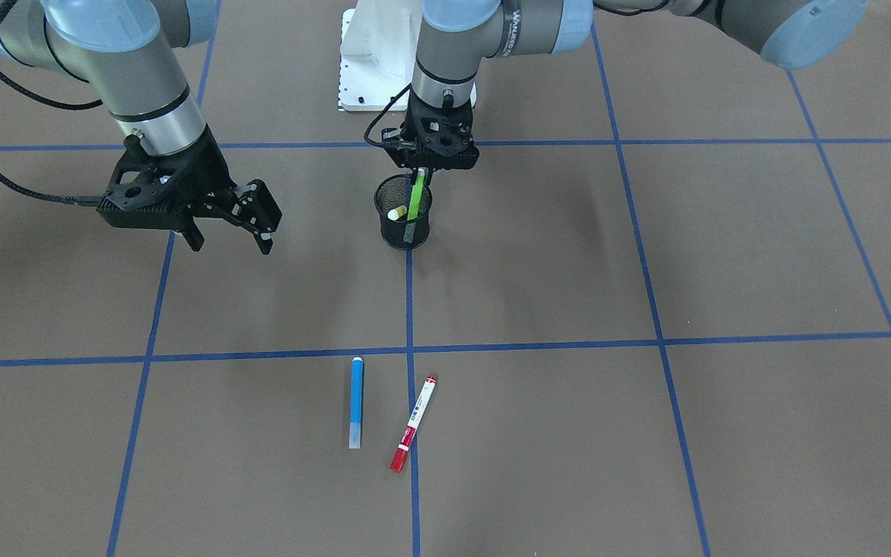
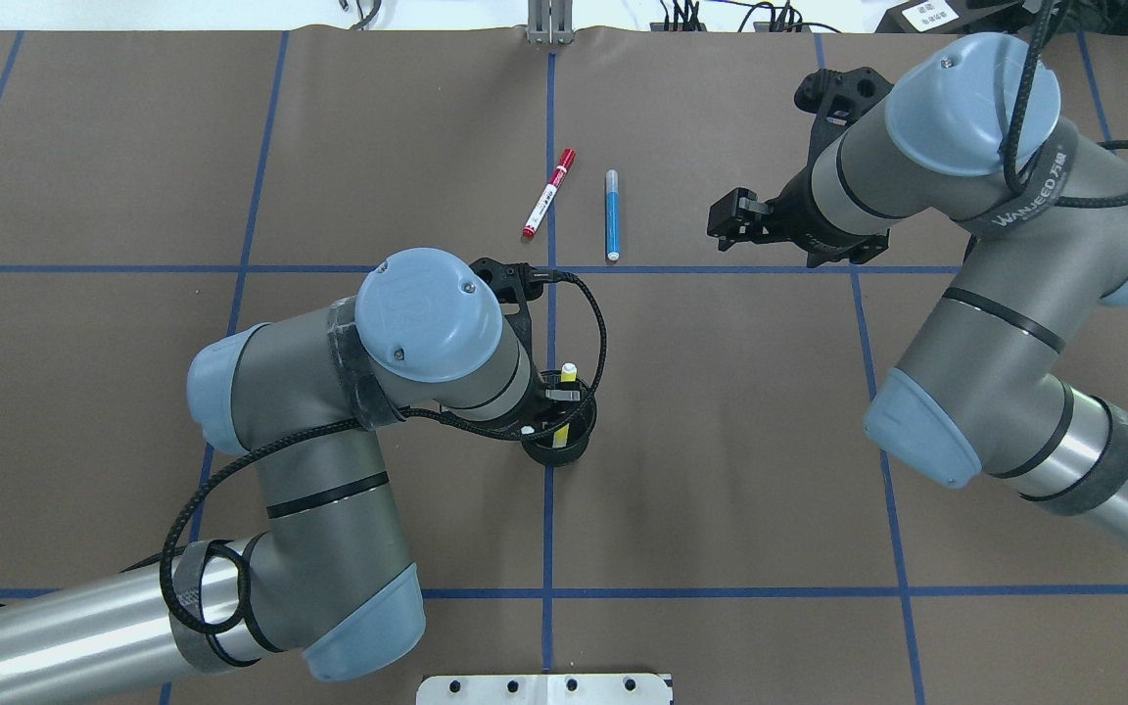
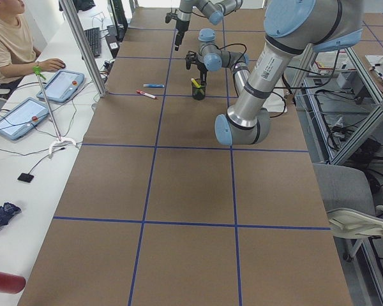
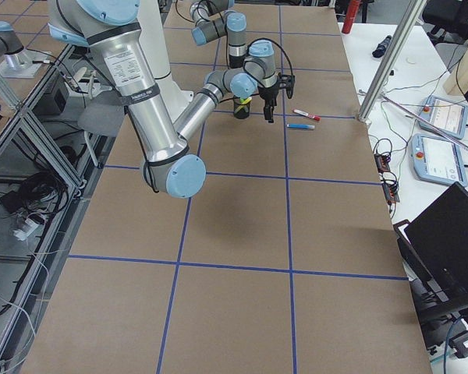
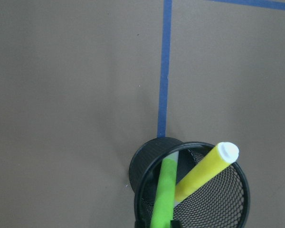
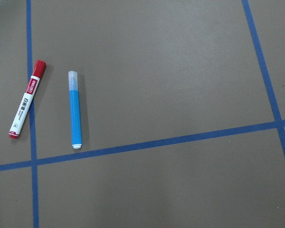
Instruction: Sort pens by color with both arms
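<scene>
Lime green pen (image 1: pixel 415 199): it stands up in the black mesh cup (image 1: pixel 403 234). Its top is between the fingers of the left gripper (image 1: pixel 422 169).
Left jaws: they pinch the top of the lime green pen, right over the cup.
Yellow pen (image 5: pixel 204 173): it leans on the rim of the same cup, next to the green one. Nothing holds it.
Blue pen (image 1: pixel 356 402): it lies flat on the table (image 1: pixel 646 433), well away from the cup.
White pen with red cap (image 1: pixel 414 422): it lies flat just beside the blue pen, a bit tilted, across a blue tape line (image 1: pixel 412 309). The two pens do not touch.
How the pens feel: I think they are light, hard and smooth. They are round, so they may roll or slip.
Where to grab: I would grab a flat pen across the middle of its body, so it does not tip.
Right gripper (image 2: pixel 728 217): it hangs in the air, off to the side of the two flat pens.
Right jaws: they are spread wide and hold nothing.
</scene>
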### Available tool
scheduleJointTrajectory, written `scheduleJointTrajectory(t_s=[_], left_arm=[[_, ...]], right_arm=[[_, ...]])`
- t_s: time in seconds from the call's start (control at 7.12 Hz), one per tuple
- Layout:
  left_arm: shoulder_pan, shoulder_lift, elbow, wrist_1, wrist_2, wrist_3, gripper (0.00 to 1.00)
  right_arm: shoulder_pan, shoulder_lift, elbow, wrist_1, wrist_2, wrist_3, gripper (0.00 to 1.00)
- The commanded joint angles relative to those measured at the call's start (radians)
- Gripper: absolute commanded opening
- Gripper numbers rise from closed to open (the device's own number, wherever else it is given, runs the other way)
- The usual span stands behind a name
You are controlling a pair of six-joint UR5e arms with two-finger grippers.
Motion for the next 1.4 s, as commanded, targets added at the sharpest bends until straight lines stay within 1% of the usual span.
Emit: scheduleJointTrajectory(t_s=[0.0, 0.28, 0.56, 0.7, 0.98, 1.26], left_arm=[[-0.003, 0.002, -0.038, 0.000, 0.000, 0.006, 0.00], [-0.015, 0.004, -0.093, 0.002, 0.000, 0.008, 0.00], [-0.041, 0.053, -0.169, 0.002, -0.002, 0.015, 0.00], [-0.055, 0.053, -0.197, 0.002, -0.002, 0.019, 0.00], [-0.093, 0.053, -0.237, 0.000, -0.002, 0.019, 0.00], [-0.130, 0.053, -0.237, -0.002, 0.002, 0.023, 0.00]], right_arm=[[0.000, 0.000, -0.001, 0.000, 0.000, 0.000, 1.00], [0.000, 0.000, -0.001, 0.000, 0.000, 0.000, 1.00], [0.000, 0.000, -0.001, 0.000, 0.000, 0.001, 1.00], [0.000, 0.000, -0.001, 0.000, 0.000, 0.001, 1.00], [0.000, 0.002, 0.000, 0.000, -0.002, 0.006, 1.00], [0.000, 0.002, 0.000, 0.000, -0.002, 0.009, 1.00]])
